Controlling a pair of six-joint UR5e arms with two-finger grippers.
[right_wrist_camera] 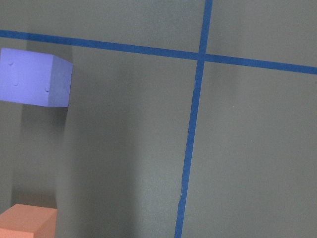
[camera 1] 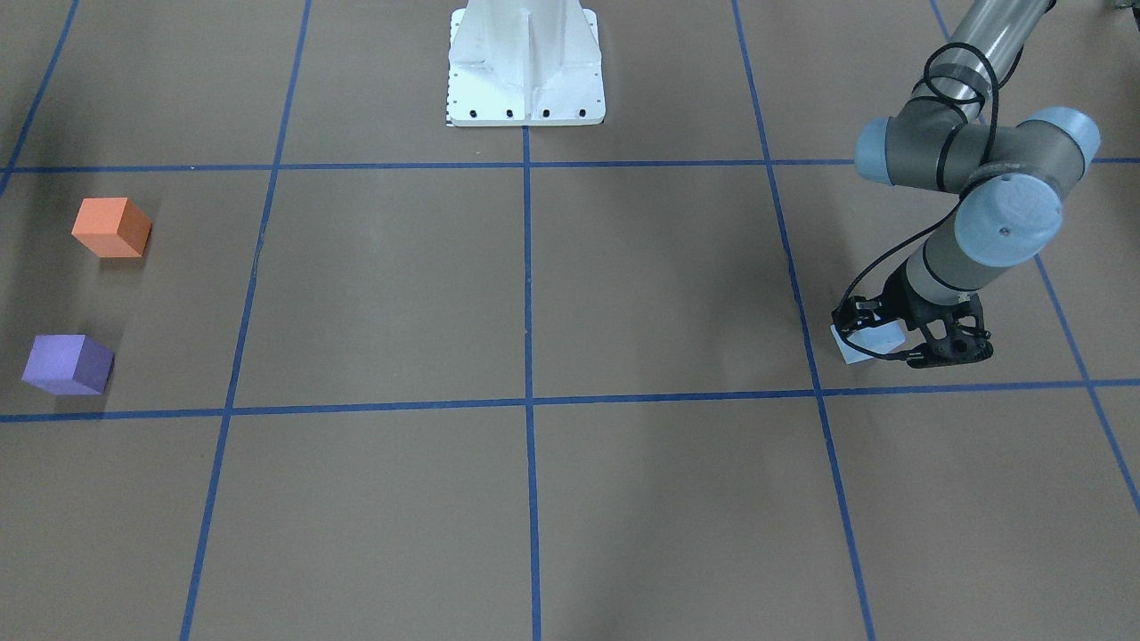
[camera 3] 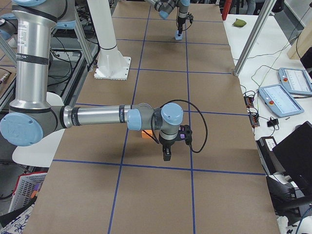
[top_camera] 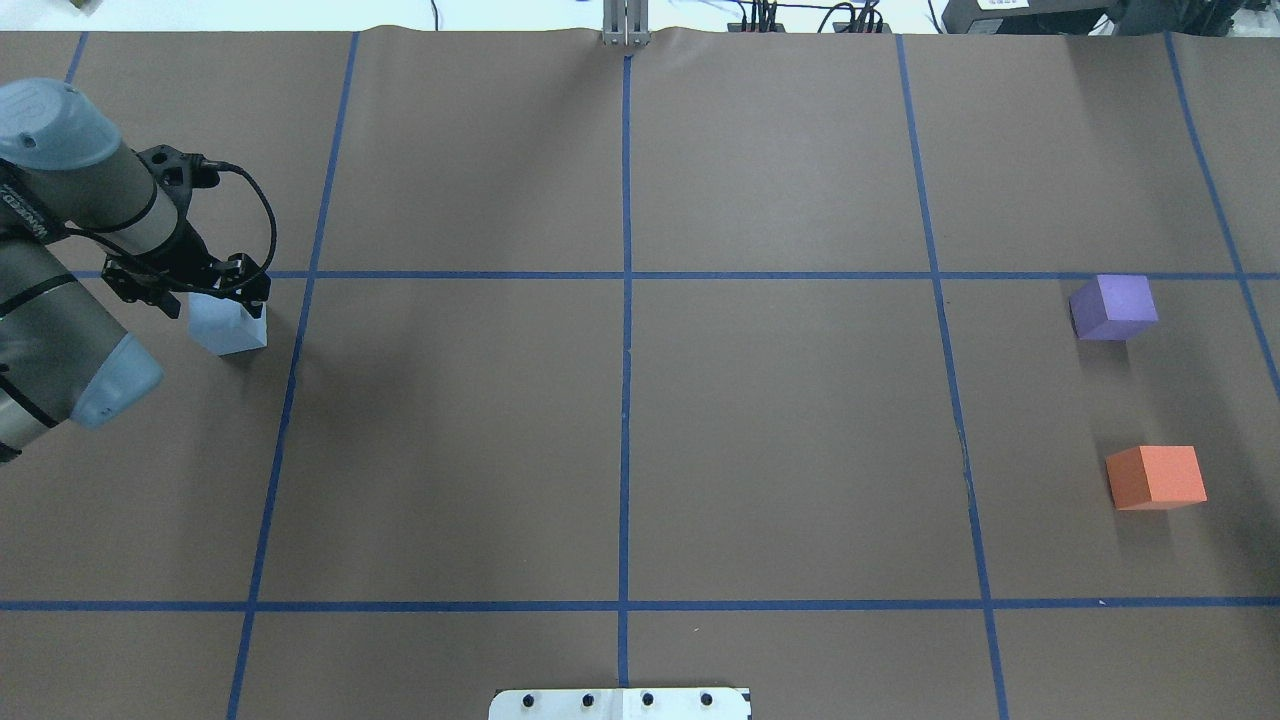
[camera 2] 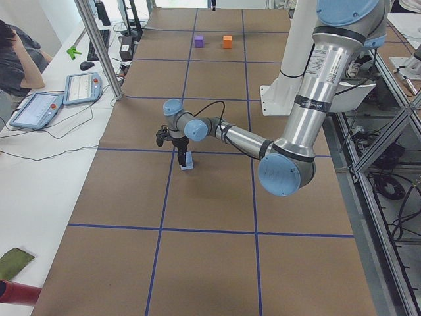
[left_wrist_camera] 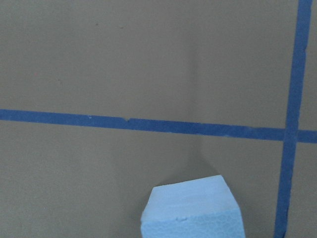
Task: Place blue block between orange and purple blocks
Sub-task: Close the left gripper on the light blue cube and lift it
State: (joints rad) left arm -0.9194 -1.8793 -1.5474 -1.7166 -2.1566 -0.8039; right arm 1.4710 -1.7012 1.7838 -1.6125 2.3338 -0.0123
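— While the left gripper (top_camera: 215,298) hangs over one end of the brown paper tabletop (top_camera: 760,430), where is the pale blue foam block (top_camera: 232,328)?

— Right beneath it, below its open fingers. The gripper is not holding the block. The block's underside touches the tabletop.

— What does that wrist camera show?

— Only the block's top corner at the bottom edge of the view, with blue tape lines (left_wrist_camera: 148,124) crossing on the paper beyond it.

— And the other two blocks?

— The orange foam block (top_camera: 1155,478) and the purple foam block (top_camera: 1113,307) are well apart from the left gripper, at the opposite end of the tabletop, with a gap between them. They lie near the right gripper (camera 3: 166,156), which points straight down beside them. In the side view that arm partly hides the orange one.

— Is the right gripper spread or pressed together?

— I cannot tell, since only the side view shows it.
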